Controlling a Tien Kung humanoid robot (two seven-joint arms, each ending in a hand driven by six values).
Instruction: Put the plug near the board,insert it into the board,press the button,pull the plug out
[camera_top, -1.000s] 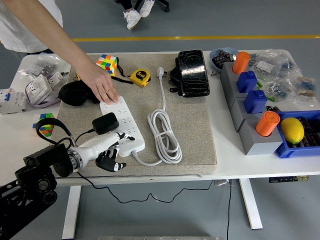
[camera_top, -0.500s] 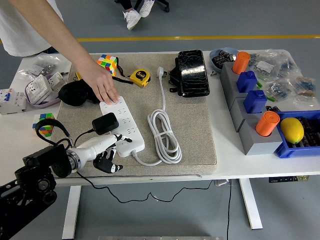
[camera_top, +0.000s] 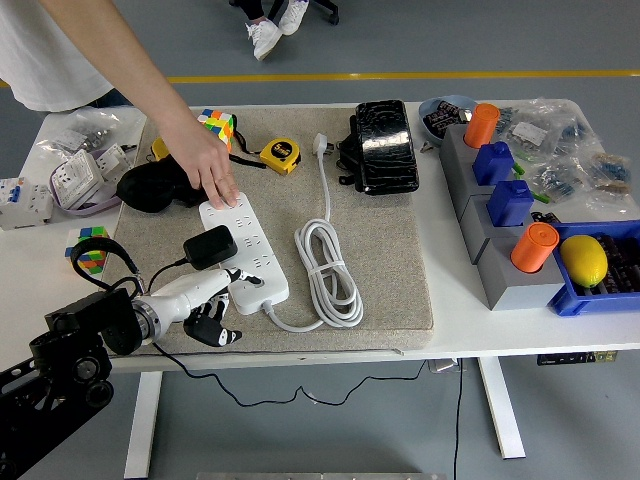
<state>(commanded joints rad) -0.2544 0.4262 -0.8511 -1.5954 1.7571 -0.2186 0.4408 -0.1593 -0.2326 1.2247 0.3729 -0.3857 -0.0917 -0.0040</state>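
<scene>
White desk (camera_top: 500, 320) carries a grey mat; a blue bin (camera_top: 578, 298) holds a lemon (camera_top: 585, 260). Left robot hand (camera_top: 212, 300), index finger stretched out, the others curled, empty, reaches over the power strip (camera_top: 243, 250), where the black plug (camera_top: 211, 246) sits. A person's hand (camera_top: 208, 165) steadies its far end.

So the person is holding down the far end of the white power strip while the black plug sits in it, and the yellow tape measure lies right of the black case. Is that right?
Not quite: in the head view the yellow tape measure lies left of the black case. The rest holds: the person's hand presses the far end of the white power strip, with the black plug on it.

No text, label or number is legible on anything.
</scene>
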